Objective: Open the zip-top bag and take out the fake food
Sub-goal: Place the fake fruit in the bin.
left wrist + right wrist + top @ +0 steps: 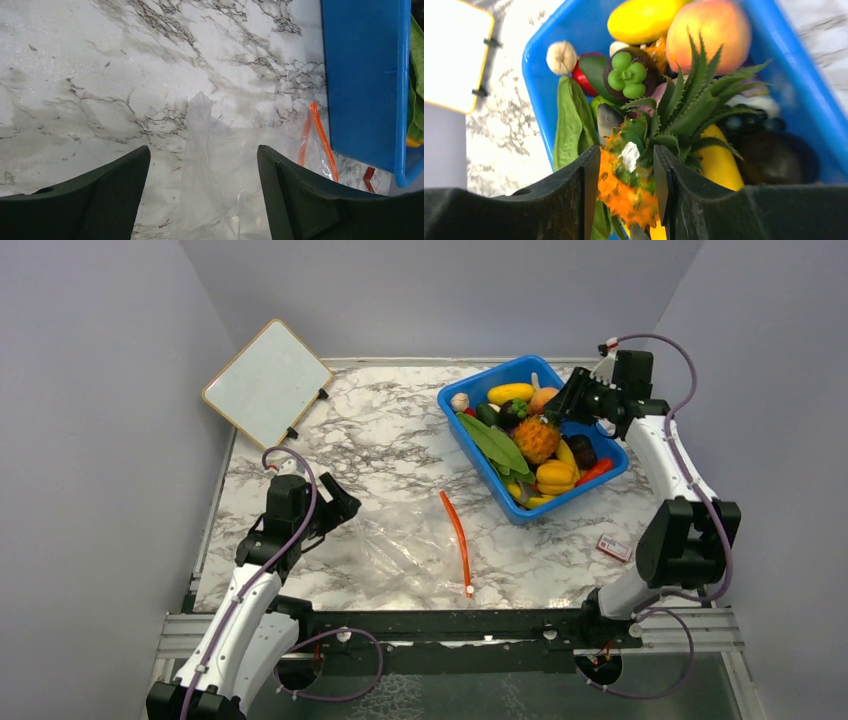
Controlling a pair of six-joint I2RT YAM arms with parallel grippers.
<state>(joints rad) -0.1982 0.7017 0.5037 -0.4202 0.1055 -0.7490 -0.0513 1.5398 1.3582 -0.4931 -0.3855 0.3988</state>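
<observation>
Zip-top bag (405, 550) lies flat, clear and crinkly.

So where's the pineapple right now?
Top view, right side: the pineapple sits in the blue bin, beside the green leaf.

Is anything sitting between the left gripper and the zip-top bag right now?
Nothing visible. The left gripper is open right over the zip-top bag, which lies flat on the marble table, with the blue bin off to the side.
</observation>
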